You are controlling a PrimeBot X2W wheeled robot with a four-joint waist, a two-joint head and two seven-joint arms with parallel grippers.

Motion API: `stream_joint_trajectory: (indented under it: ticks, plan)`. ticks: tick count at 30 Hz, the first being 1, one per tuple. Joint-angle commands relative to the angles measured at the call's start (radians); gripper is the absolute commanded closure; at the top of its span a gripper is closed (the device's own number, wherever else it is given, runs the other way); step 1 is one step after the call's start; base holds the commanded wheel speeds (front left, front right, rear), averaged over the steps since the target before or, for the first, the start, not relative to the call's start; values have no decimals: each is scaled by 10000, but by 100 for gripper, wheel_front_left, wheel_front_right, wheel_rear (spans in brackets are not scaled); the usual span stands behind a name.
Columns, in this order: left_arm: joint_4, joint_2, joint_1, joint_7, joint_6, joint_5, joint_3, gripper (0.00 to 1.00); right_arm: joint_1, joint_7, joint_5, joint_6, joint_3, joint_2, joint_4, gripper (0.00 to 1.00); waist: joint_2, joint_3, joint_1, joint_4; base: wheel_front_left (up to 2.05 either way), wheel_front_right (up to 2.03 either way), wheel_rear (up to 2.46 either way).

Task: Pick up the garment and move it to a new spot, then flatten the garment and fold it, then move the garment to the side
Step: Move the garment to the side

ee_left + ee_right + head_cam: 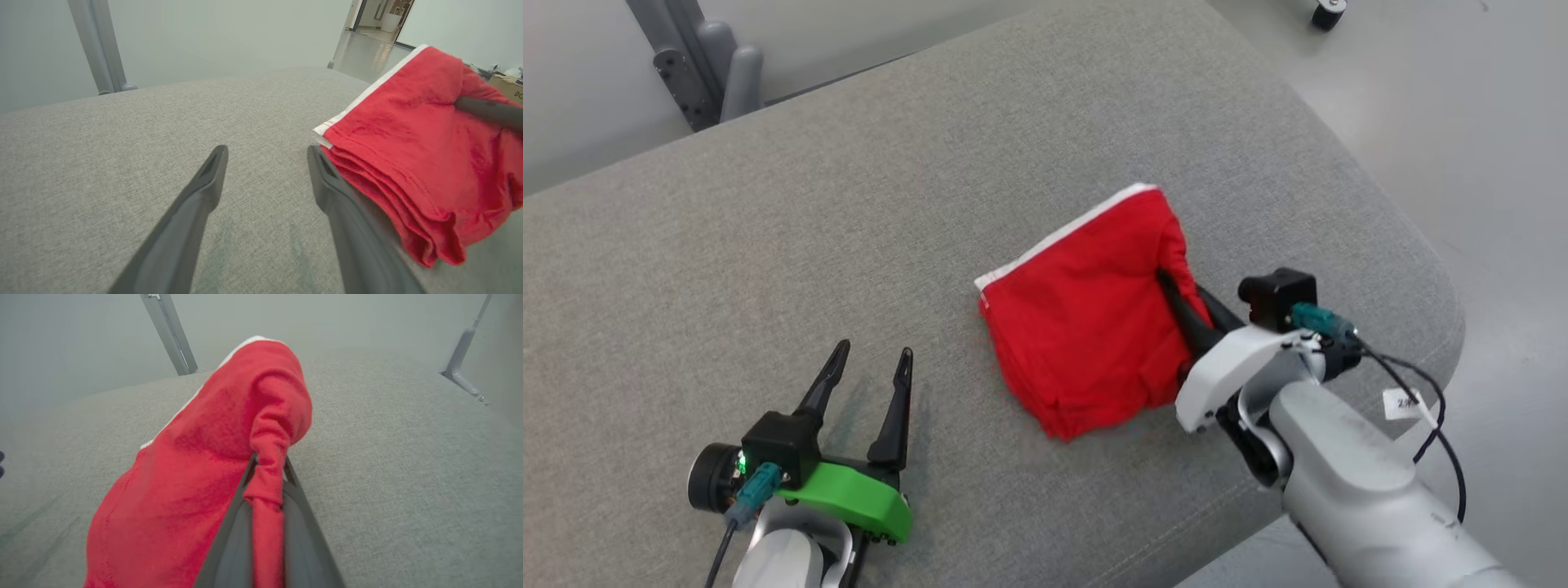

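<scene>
The grey cushioned surface [849, 204] runs wide and bare toward its far and left sides, so that is where I have room to move. Its rounded right edge curves down close behind my right arm, with pale floor [1462, 98] beyond it. The near edge passes under that same forearm.

The garment [1086, 310] lies right of the surface's middle, folded into a thick, roughly square packet. My right gripper [1188, 306] comes in from the right, and its fingers are clamped on a bunched ridge at the garment's right side. In the right wrist view that ridge of red cloth is pinched between the two dark fingers [229, 539]. That side looks raised a little off the cushion, though I can't be sure from these angles. My left gripper [873, 353] sits low over the surface to the garment's left, fingers spread wide around bare cushion. In the left wrist view one of its fingers [339, 204] is just beside the packet's stacked edges.

Grey metal posts [711, 65] stand past the far left side, and a caster [1327, 12] rests on the floor far right. A black cable [1437, 416] with a white tag [1405, 403] loops off my right wrist.

The cushion is a coarse grey weave. The garment is soft red knit, with a white band along its far edge and stitched hems stacked in layers.
</scene>
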Motion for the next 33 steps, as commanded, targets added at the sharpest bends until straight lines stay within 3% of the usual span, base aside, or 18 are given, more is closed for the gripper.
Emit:
stream_joint_trajectory:
  ticks: [1,7,10,19,20,22,28,30,33]
  plan:
    - [-3,238,-339,-2,-22,69,6,0,-717,-28,-142,-14,-290,-210,249,100,0,1240,0,1177,0,0,0]
    - [-259,565,-997,-2,-22,236,-27,0,-2220,-27,-418,-14,-1415,-744,1398,100,0,2133,0,2364,0,0,0]
    - [-380,742,-1219,-1,-23,343,-1,0,-2992,-29,-903,-14,-2013,-1389,2290,100,0,2492,0,2845,0,0,0]
    - [-651,936,-1281,-2,-23,430,167,0,-3931,-29,-2574,-15,-4139,-3174,4719,100,0,3052,0,3365,0,0,0]
    - [-662,945,-1269,-2,-23,435,188,0,-3957,-29,-2767,-15,-4405,-3381,4828,97,0,3073,0,3365,0,0,0]
    - [-683,934,-1272,-2,-23,462,230,0,-4007,-29,-3219,-15,-5151,-3863,4893,0,0,3113,0,3354,0,0,0]
    - [-693,762,-1337,6,0,592,386,0,-3511,-29,-4870,-15,-7780,-4302,3956,0,0,3004,0,3311,0,0,0]
    - [-692,657,-1321,7,0,595,468,0,-3320,-27,-5358,-13,-8534,-3812,3057,0,0,2882,0,3328,0,0,0]
    - [-684,472,-1247,6,4,596,728,0,-2988,-27,-5669,-13,-8631,-2931,1388,0,0,2581,0,3369,0,0,0]
